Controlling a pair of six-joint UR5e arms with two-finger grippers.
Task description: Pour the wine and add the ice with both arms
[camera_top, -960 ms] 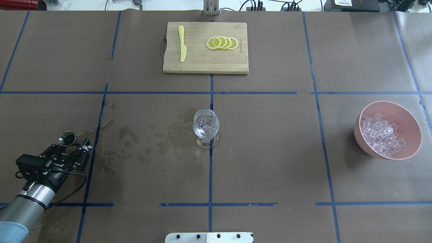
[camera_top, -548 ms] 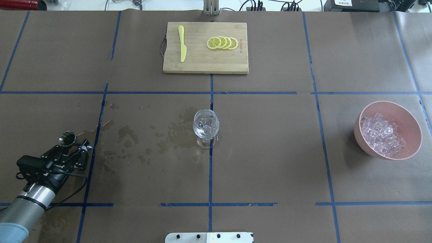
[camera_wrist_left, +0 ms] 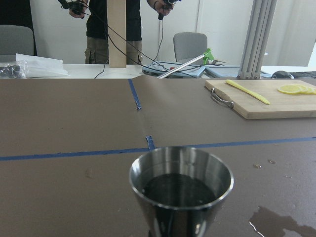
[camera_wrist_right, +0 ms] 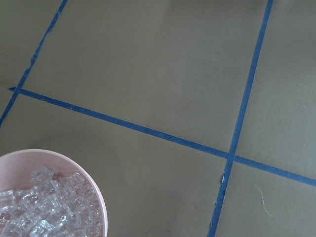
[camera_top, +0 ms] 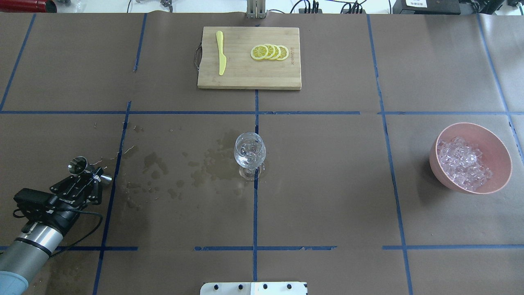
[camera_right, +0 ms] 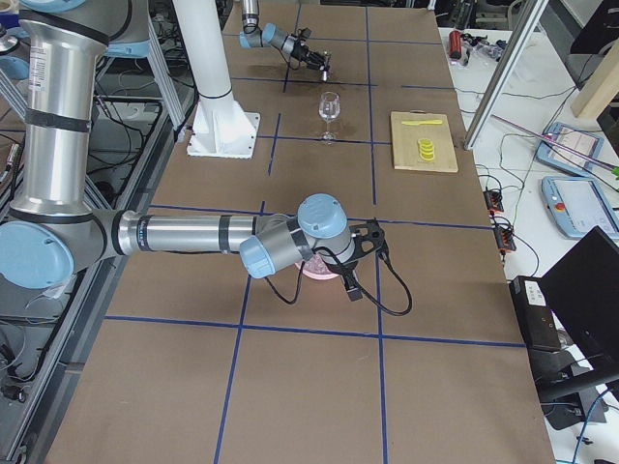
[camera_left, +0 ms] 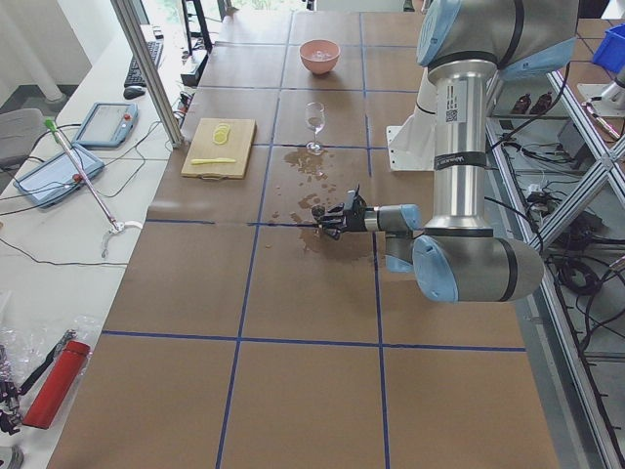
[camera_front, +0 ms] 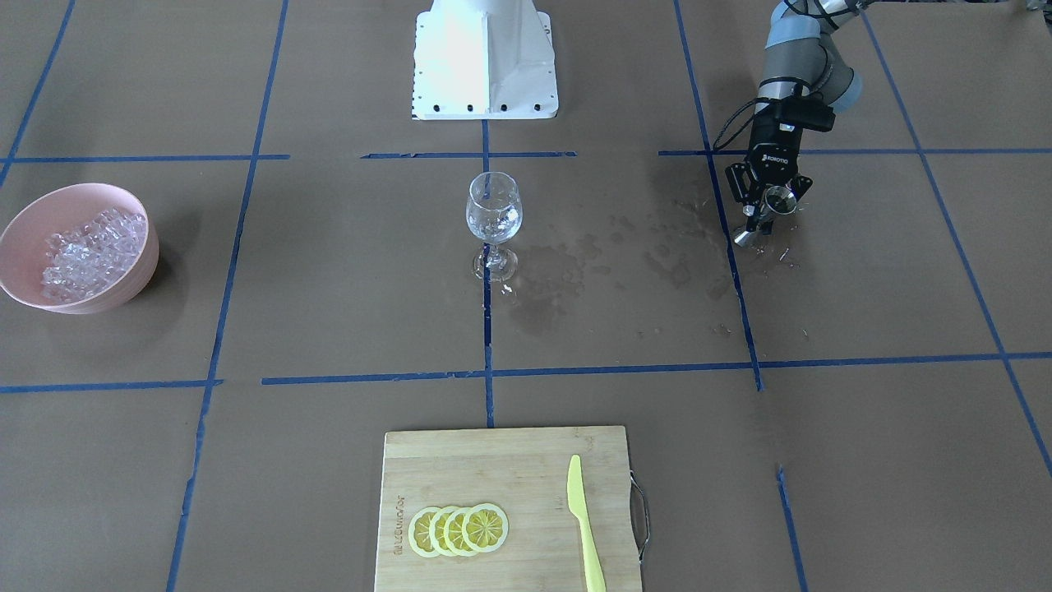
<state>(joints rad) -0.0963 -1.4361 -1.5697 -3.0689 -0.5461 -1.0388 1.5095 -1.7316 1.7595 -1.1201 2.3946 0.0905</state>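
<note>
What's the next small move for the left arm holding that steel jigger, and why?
Probably carry the jigger level toward the wine glass, without tipping yet. The left gripper holds it upright, the wrist view suggests dark liquid inside, and the glass stands well apart from it.
</note>
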